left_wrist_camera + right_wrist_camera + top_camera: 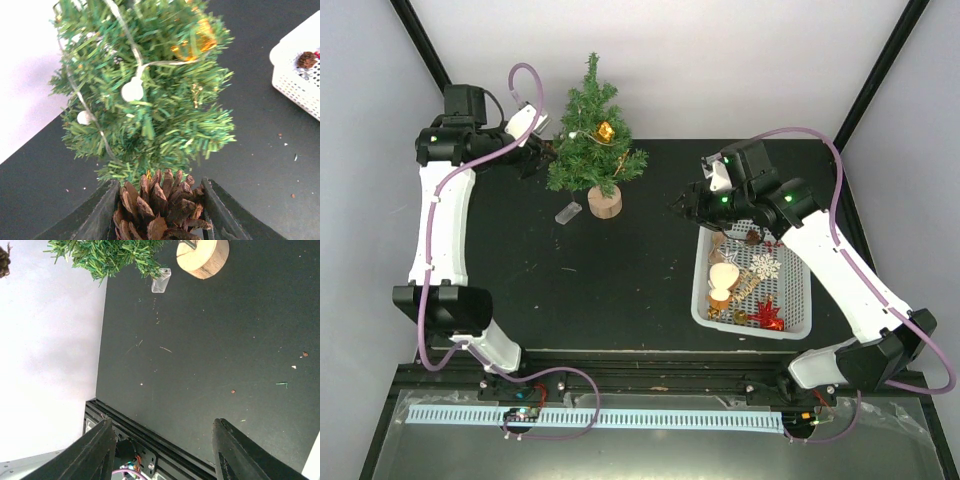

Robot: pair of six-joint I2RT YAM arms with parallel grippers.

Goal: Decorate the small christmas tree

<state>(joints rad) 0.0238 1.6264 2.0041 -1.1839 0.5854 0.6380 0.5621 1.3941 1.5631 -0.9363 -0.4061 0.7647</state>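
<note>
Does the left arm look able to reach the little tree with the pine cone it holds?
Probably yes: the pine cone sits gripped in its jaws, and the tree stands right in front, with nothing visible between them.

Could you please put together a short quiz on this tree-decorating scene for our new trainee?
1. True or false: the right end effector by the white basket holds an ornament.
2. What does the left end effector hold near the small christmas tree?
3. The tree stands: A. upright B. tipped over C. in the basket.
Key: 1. False, it is open and empty. 2. A pine cone. 3. A.
</note>
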